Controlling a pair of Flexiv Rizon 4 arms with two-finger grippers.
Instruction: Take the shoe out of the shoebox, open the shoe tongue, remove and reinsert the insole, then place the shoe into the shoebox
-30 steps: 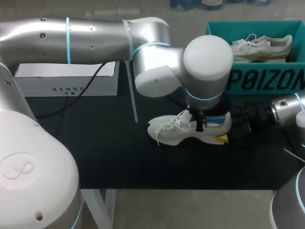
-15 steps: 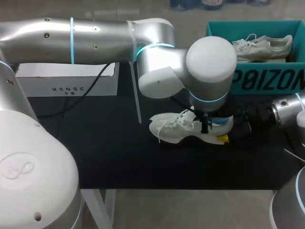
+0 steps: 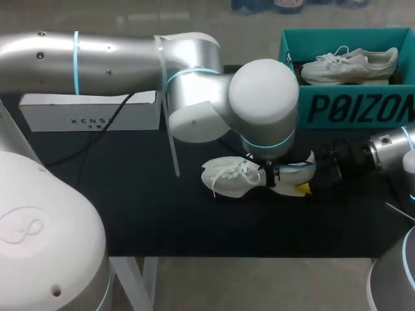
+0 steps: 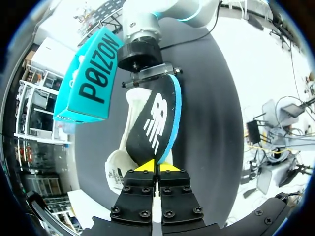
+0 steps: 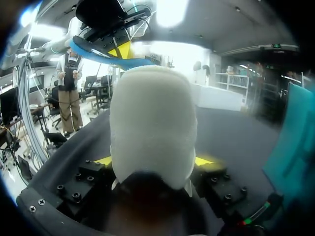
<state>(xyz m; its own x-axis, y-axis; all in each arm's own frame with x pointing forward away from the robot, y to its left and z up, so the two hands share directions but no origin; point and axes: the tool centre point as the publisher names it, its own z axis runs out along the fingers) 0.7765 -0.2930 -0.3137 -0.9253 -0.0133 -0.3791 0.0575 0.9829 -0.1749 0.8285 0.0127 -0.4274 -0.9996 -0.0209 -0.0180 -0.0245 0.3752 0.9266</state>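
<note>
Head view: Your left arm (image 3: 130, 58) reaches across the black surface (image 3: 130, 207) to the white shoe (image 3: 227, 178), which lies near the teal shoebox (image 3: 350, 110). A second shoe (image 3: 350, 65) sits in the box. Your right arm (image 3: 389, 146) meets the heel.
Left wrist view: Your left jaws are pinched tight on the near end of the black, blue-edged insole (image 4: 155, 123), which is raised over the shoe (image 4: 130, 110).
Right wrist view: Your right jaws stand wide, a yellow fingertip (image 5: 104, 161) on each side of the heel (image 5: 150, 128), gripping it. The insole (image 5: 98, 54) hangs ahead.
</note>
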